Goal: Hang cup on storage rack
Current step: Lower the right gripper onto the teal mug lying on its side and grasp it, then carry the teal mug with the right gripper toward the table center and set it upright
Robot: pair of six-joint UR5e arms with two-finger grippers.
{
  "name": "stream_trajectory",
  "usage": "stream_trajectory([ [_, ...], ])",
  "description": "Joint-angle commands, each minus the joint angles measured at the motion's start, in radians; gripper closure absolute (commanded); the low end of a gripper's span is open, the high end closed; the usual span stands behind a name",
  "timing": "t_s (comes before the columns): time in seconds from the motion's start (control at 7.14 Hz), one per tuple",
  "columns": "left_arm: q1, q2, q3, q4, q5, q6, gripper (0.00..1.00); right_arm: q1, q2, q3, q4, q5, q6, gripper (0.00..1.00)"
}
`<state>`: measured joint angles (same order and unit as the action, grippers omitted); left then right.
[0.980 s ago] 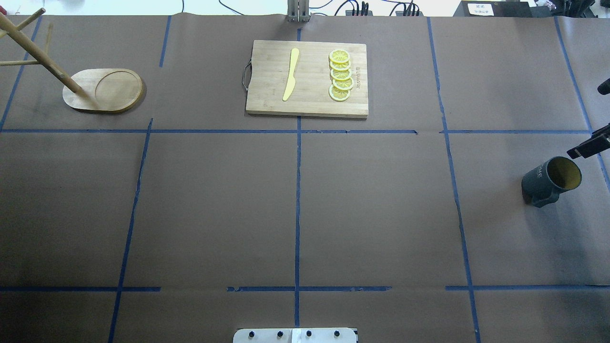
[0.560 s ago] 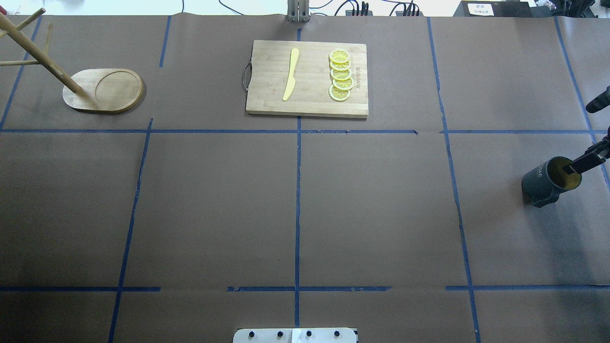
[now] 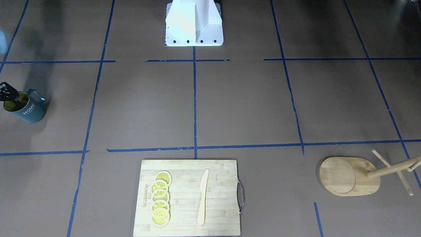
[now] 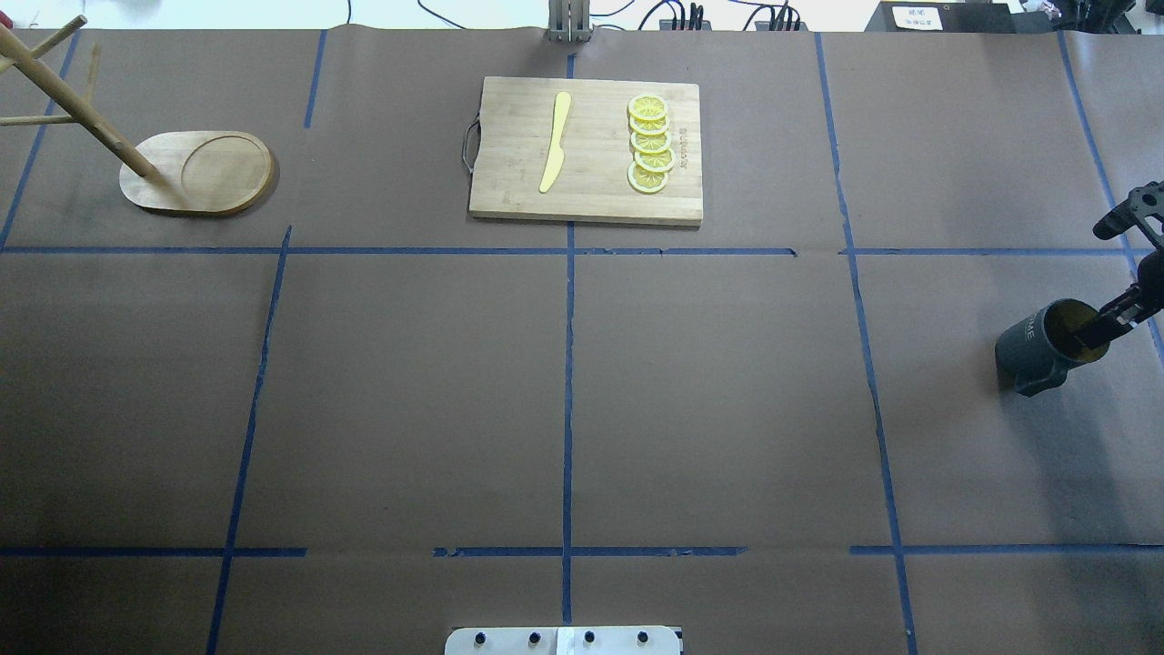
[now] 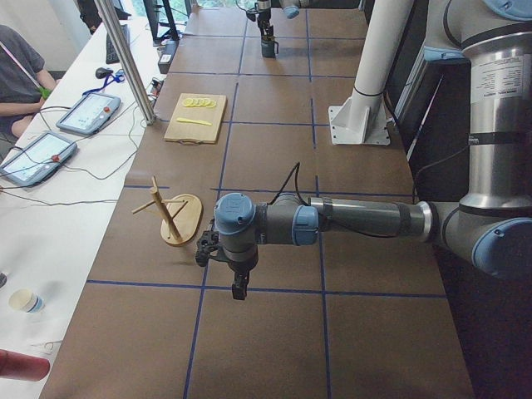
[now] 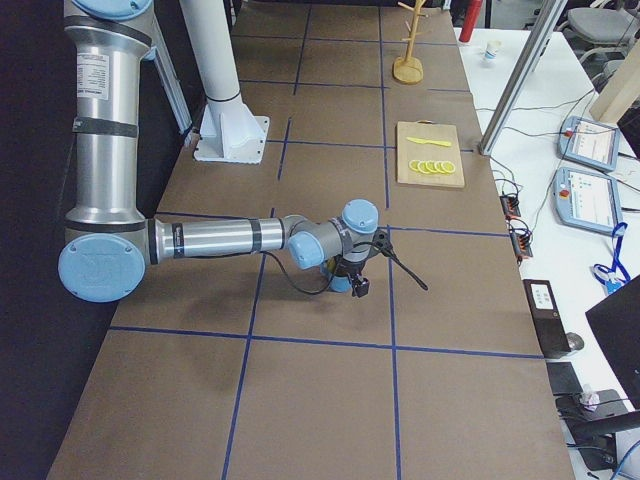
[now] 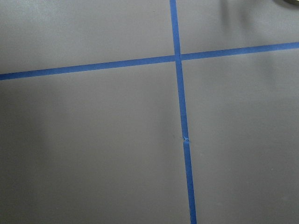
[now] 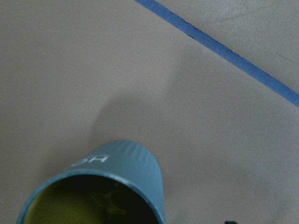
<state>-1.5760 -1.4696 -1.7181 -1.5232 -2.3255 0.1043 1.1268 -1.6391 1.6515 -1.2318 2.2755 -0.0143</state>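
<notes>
Cup: we see it upright on the table near the robot's right edge. Its handle is turned toward the robot's base and its yellow inside is showing. It is well apart from the rack and not yet hung.
Right gripper: we find it spread wide at the cup. One finger dips inside the rim and the other stays outside, past the far wall. We cannot tell whether the inner finger touches the wall.
Left gripper: it shows only in the left side view, hanging above the table near the rack. We cannot tell how its jaws stand.
Rack: upright at the far left corner, with its post at the outer end of the oval base.
Board: at the far middle, bearing a yellow knife and a row of lemon slices.
Left wrist view: we see only brown paper crossed by blue tape.
</notes>
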Motion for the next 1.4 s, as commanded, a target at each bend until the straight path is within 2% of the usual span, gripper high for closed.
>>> stream_trajectory([
  [0.0, 0.001, 0.000, 0.000, 0.000, 0.000, 0.000, 0.00, -0.001, 0.001, -0.001, 0.000, -0.004, 0.001, 1.00],
  [0.42, -0.001, 0.000, 0.000, -0.002, 0.000, 0.000, 0.00, 0.001, 0.012, 0.019, 0.000, 0.010, 0.004, 1.00],
  [0.7, 0.001, 0.000, -0.003, -0.002, 0.000, 0.000, 0.00, 0.004, 0.013, 0.103, -0.030, 0.010, 0.057, 1.00],
  [0.98, -0.001, 0.000, -0.005, -0.002, 0.000, 0.000, 0.00, -0.016, 0.091, 0.230, -0.183, 0.010, 0.354, 1.00],
  [1.26, -0.001, 0.000, -0.011, -0.002, 0.000, 0.000, 0.00, -0.118, 0.247, 0.272, -0.280, -0.007, 0.710, 1.00],
])
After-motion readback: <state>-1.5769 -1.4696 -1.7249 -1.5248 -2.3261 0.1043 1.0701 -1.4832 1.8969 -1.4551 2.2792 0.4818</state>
